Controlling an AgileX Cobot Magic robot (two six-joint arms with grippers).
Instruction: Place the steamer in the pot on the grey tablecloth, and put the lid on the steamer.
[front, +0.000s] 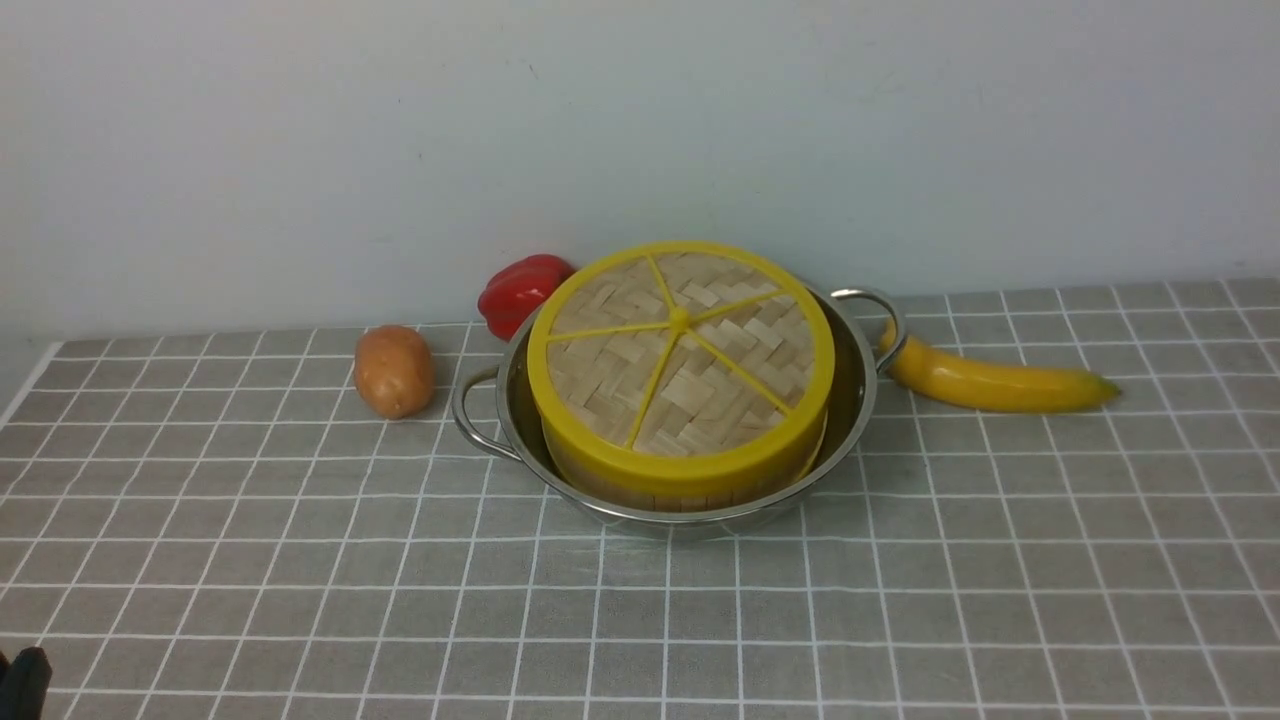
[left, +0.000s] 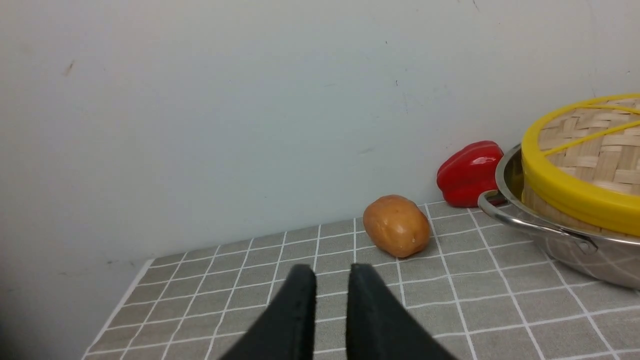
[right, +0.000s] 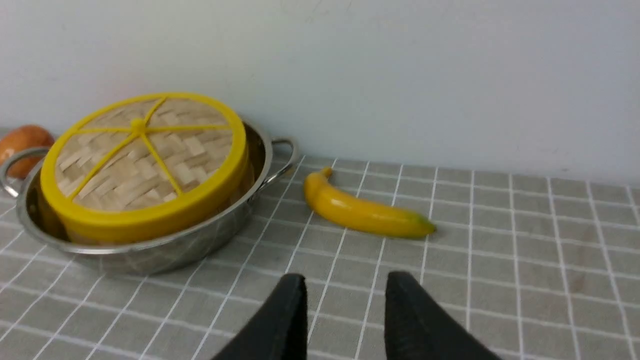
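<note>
Since the flat woven-bamboo lid (front: 680, 355) sat level on the bamboo steamer (front: 680, 485) in the steel pot (front: 860, 400), both empty grippers, left gripper (left: 332, 272) slightly apart, right gripper (right: 345, 285) spread, need not press it.

pot (front: 855, 400): one
steamer (front: 690, 492): one
lid (front: 682, 357): one
potato (front: 394, 370): one
red pepper (front: 520, 292): one
banana (front: 990, 382): one
grey tablecloth (front: 300, 560): one
</note>
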